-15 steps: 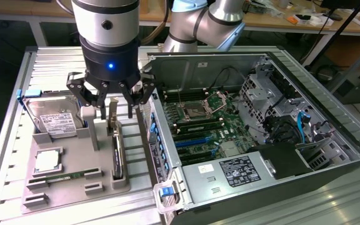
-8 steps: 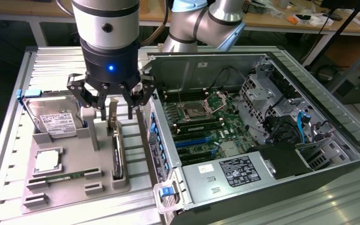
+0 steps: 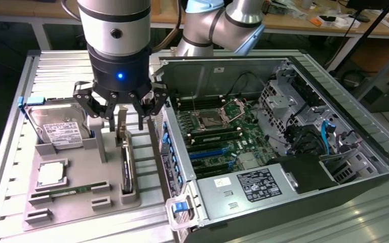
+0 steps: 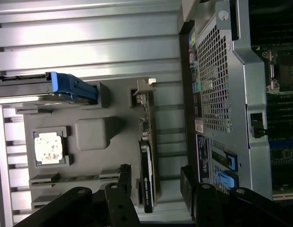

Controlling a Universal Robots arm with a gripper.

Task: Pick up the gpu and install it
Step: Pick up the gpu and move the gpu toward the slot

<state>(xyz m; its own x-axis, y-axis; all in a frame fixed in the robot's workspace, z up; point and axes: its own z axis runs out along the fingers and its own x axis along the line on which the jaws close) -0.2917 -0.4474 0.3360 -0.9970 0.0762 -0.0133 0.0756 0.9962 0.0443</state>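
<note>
Pincer wide open, empty, over gpu; gpu upright on edge in grey tray, 3 o'clock side in exterior view; hard drive 11 o'clock; chip 9 o'clock.

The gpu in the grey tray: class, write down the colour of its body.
The gpu is black; the wrist view shows it best.

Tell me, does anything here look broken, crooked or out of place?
Nothing stands out. The gpu stands on edge in its slot of the gray holder, the hard drive sits in its own, and the open gripper hangs over the gpu's bracket end.
</note>
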